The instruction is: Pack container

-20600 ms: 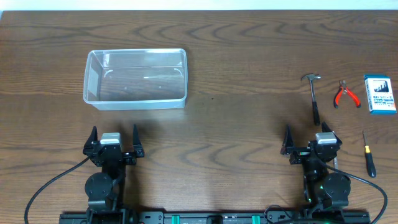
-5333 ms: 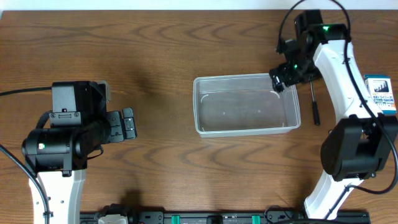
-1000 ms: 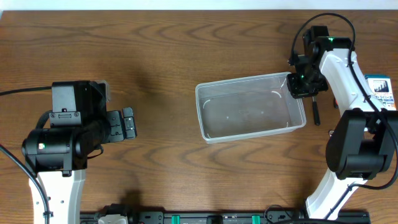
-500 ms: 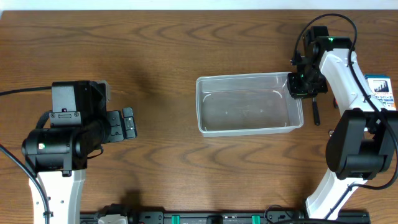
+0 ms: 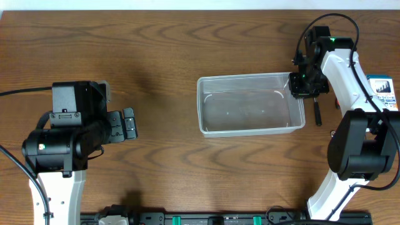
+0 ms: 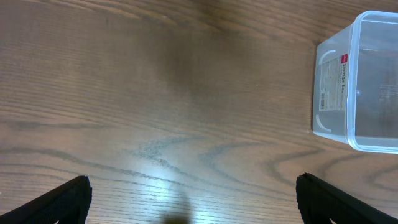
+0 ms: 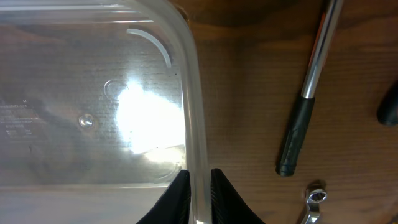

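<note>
Right wrist: container (image 7: 93, 106) rim tight between fingers of right tool (image 7: 199, 186)

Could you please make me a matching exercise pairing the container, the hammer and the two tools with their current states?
Things:
1. container
2. hammer
3. left tool
4. right tool

States:
A. open, above the table
B. shut on a clear rim
C. empty, upright
D. lying flat, not gripped

Pairs: 1-C, 2-D, 3-A, 4-B
</note>
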{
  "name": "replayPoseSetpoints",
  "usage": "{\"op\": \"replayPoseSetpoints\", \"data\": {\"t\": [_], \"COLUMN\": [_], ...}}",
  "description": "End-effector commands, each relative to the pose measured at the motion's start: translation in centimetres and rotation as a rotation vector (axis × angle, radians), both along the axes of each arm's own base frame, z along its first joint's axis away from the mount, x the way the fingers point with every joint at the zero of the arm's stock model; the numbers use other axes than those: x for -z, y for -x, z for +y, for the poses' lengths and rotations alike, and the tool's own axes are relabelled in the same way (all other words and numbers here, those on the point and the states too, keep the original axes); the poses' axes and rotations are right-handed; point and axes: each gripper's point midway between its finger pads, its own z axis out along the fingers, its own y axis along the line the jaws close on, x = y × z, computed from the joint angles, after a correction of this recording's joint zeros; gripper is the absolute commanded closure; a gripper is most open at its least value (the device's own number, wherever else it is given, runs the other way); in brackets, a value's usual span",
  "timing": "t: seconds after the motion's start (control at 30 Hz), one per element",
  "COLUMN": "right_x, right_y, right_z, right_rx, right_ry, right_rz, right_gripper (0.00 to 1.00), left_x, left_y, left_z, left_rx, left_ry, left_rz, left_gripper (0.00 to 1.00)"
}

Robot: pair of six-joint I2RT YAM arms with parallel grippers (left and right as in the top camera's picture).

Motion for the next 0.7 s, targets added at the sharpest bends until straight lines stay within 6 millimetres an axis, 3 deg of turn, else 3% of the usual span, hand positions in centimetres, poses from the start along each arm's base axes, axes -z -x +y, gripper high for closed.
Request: {"op": "replayPoseSetpoints", "data": {"t": [0.0, 0.67], "right_x": [0.1, 0.1], "right_y": [0.0, -0.1], "right_z": [-0.1, 1.2], "right_rx": [-0.011, 0.015], "right_ry": [0.003, -0.018], "right_rz": [0.001, -0.004], "right_gripper": [0.85, 0.84], "left_x": [-0.5, -0.5], "left_y": [-0.1, -0.1], "left_z": [0.4, 0.4], "left_rx": [-0.02, -0.02], "left_ry": [-0.011, -0.01], "left_rz": [-0.015, -0.015], "left_gripper": [0.02, 0.02]}}
